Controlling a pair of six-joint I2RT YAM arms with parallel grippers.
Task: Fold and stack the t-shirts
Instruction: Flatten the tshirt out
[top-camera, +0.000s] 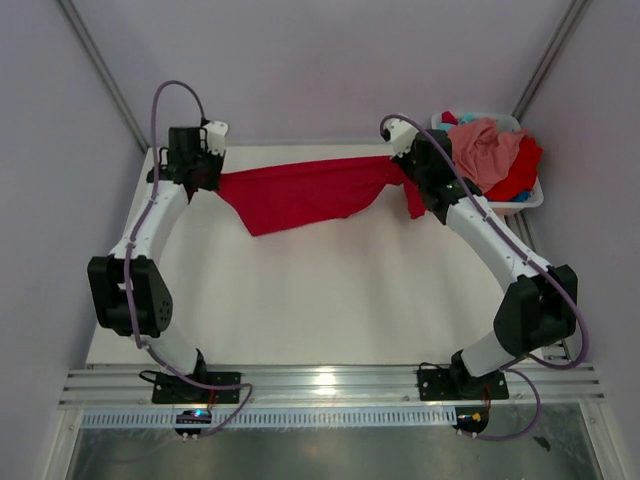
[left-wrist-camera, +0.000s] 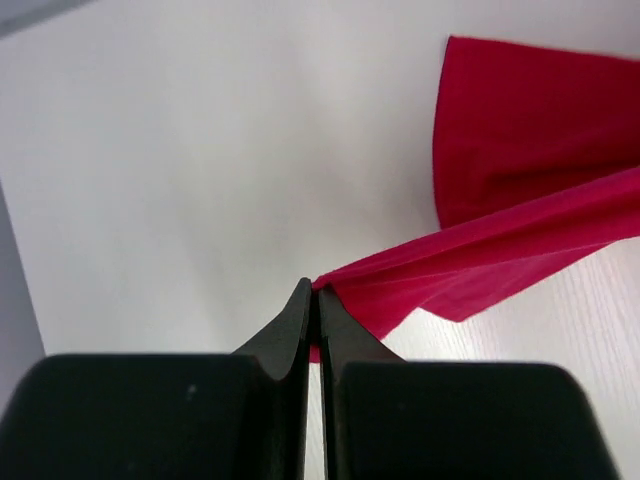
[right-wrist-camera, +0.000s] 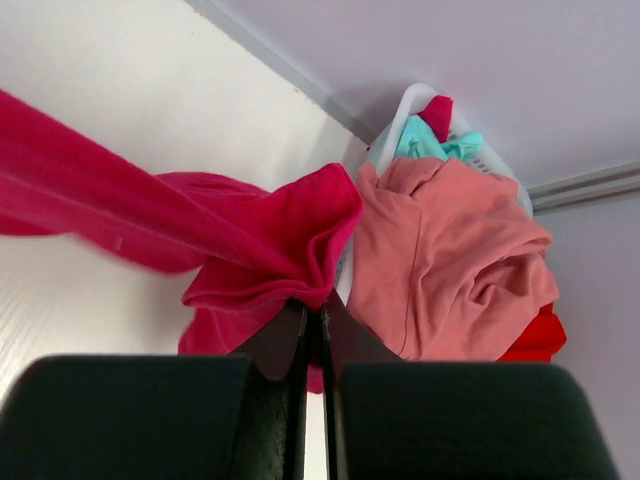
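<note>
A bright red t-shirt hangs stretched between both arms above the far part of the table. My left gripper is shut on its left end, the cloth pinched at the fingertips. My right gripper is shut on the bunched right end. More t-shirts lie heaped in the white basket at the far right: a salmon pink one on top, a red one under it and a bit of teal.
The white table stretches toward the arm bases. The basket stands right beside my right arm at the table's far right corner. Grey walls close in on the back and sides.
</note>
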